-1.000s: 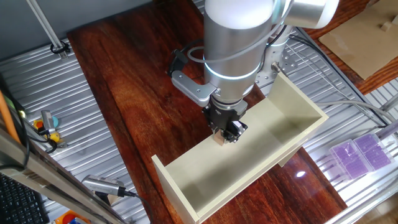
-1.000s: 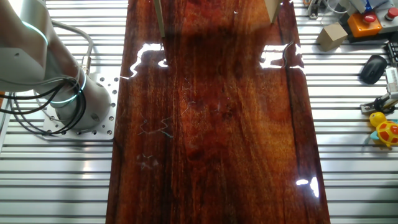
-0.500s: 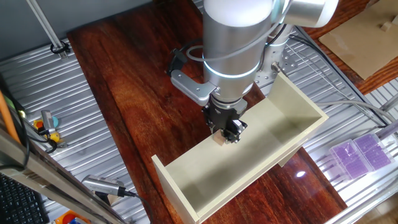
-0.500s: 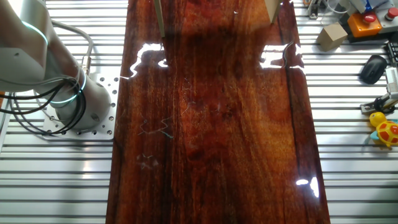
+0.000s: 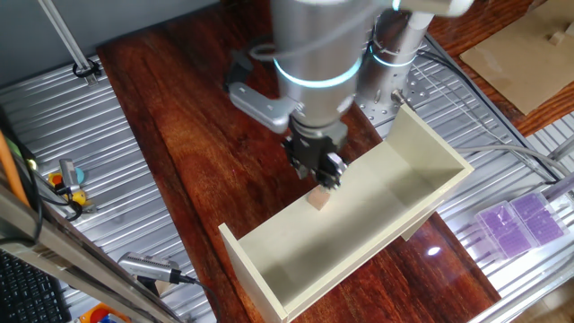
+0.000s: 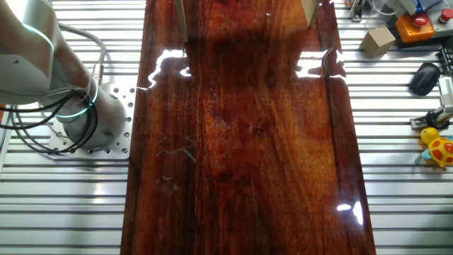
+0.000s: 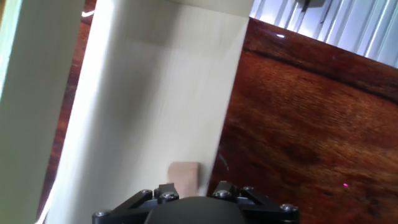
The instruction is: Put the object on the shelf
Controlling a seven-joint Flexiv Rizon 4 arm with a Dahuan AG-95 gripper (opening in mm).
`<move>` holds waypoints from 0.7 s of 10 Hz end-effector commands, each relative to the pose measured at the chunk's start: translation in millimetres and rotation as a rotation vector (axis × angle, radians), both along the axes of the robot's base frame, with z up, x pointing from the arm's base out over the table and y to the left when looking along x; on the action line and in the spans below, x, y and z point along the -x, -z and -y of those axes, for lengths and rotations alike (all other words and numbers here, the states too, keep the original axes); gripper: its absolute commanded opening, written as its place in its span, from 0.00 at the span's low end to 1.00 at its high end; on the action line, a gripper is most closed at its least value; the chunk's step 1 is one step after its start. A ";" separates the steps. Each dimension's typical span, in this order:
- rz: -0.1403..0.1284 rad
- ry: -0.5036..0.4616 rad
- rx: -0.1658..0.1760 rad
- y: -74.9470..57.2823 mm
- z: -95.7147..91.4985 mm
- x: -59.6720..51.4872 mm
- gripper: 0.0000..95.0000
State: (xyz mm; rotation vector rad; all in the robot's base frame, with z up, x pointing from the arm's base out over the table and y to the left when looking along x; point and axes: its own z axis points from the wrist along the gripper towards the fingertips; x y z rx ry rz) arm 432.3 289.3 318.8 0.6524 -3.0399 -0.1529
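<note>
The object, a tiny tan wooden cube [image 5: 317, 201], rests on the cream shelf [image 5: 377, 220], on the long board near its edge beside the dark table. My gripper [image 5: 326, 173] hangs just above and a little left of the cube, apart from it, with its jaws open and empty. In the hand view the cube [image 7: 185, 175] lies on the shelf board [image 7: 149, 99], beyond my gripper [image 7: 191, 190]. The other fixed view shows neither the cube nor the gripper.
A flat tan board [image 5: 529, 58] lies at the far right and a purple box [image 5: 520, 221] at the right edge. Tools [image 5: 67, 179] lie on the left rails. The arm base [image 6: 81, 117] stands left of the table; a yellow toy [image 6: 439, 147] and mouse [image 6: 425, 78] lie right.
The gripper has let go of the cube and lifted up and to the left. The cube stays on the shelf board where it was.
</note>
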 end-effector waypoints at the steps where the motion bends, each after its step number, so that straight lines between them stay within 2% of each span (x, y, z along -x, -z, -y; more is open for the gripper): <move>1: -0.017 -0.054 -0.001 -3.1 24.6 -1.8 0.00; 2: -0.031 -0.077 0.008 -3.1 24.6 -1.8 0.00; 3: -0.035 -0.084 0.010 -3.1 24.6 -1.8 0.00; 7: -0.012 -0.062 0.030 -3.1 24.6 -1.8 0.00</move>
